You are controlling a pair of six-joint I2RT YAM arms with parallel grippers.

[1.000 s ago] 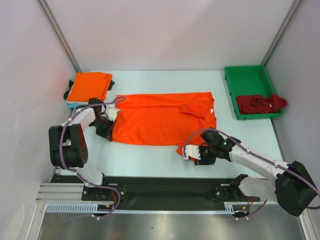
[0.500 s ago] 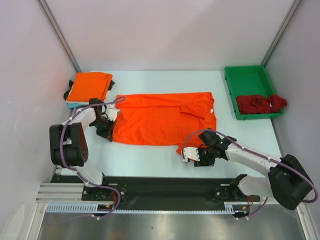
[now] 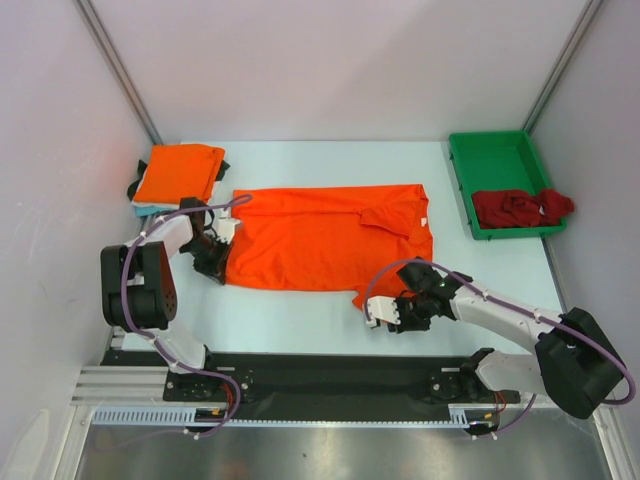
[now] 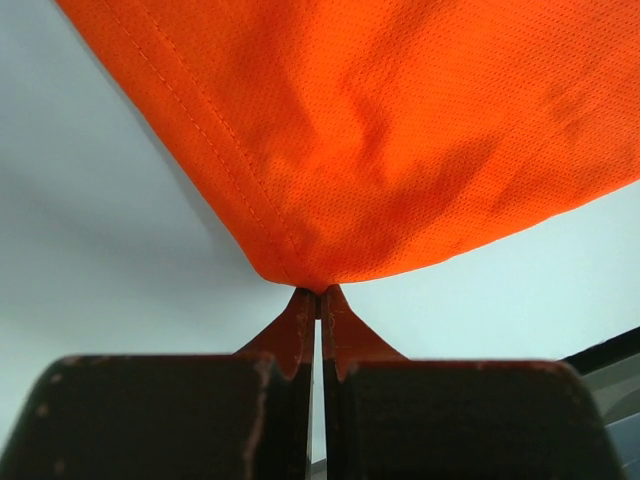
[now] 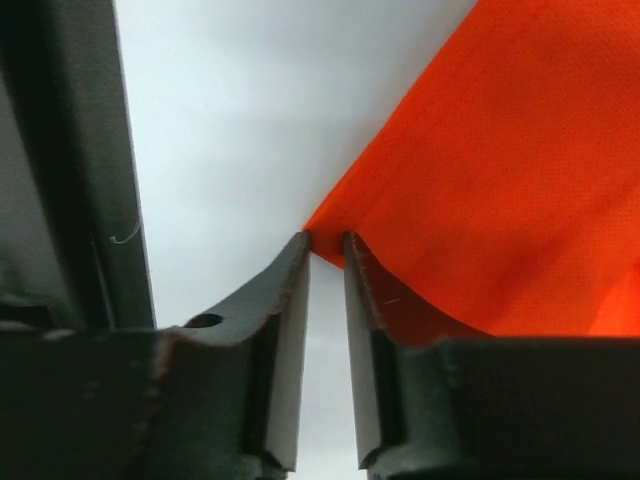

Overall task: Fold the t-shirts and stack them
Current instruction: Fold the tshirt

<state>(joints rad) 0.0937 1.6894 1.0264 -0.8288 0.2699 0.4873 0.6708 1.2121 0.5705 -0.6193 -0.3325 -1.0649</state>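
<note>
Top external: orange t-shirt (image 3: 320,240) spread flat, just left of the green tray (image 3: 462,185). Left gripper (image 3: 215,262) sits at the near shirt corner farthest from the tray. Right gripper (image 3: 376,312) sits at the near corner on the tray's side. It has edged slightly away from the tray since a second ago; shirt and left gripper unmoved.

Left wrist: jaws pinched tight on the shirt corner, cloth fanning out beyond the tips.

Right wrist: jaws a narrow slit apart, narrower than before. Shirt corner at the fingertips, not clamped.
</note>
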